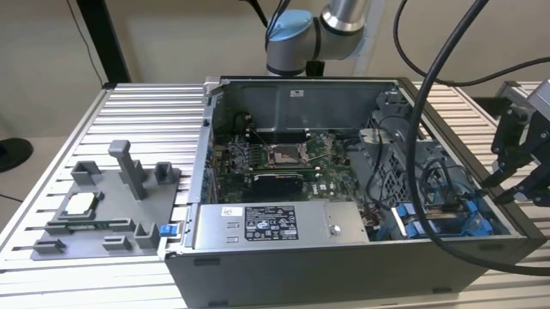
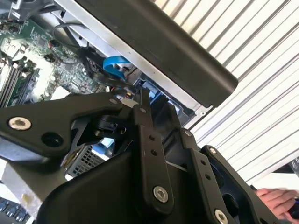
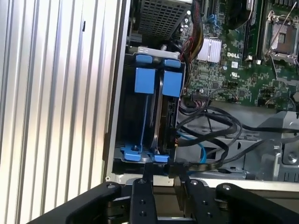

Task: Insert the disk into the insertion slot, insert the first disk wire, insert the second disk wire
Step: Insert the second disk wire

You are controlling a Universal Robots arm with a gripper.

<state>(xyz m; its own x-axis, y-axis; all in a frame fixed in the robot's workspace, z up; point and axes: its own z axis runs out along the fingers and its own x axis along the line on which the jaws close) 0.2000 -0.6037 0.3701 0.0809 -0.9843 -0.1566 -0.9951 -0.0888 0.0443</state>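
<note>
Gripper (image 3: 164,170), grip state untellable, is hovering at frame bottom centre in the first wrist view; slot (image 3: 140,112) is lying directly above, long axis running upward.

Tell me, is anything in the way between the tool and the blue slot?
Nothing visible covers the insertion slot in the first wrist view. The tool hangs by the case rim at the slot's end. Black cables loop close beside the slot, toward the motherboard, not across it.
</note>
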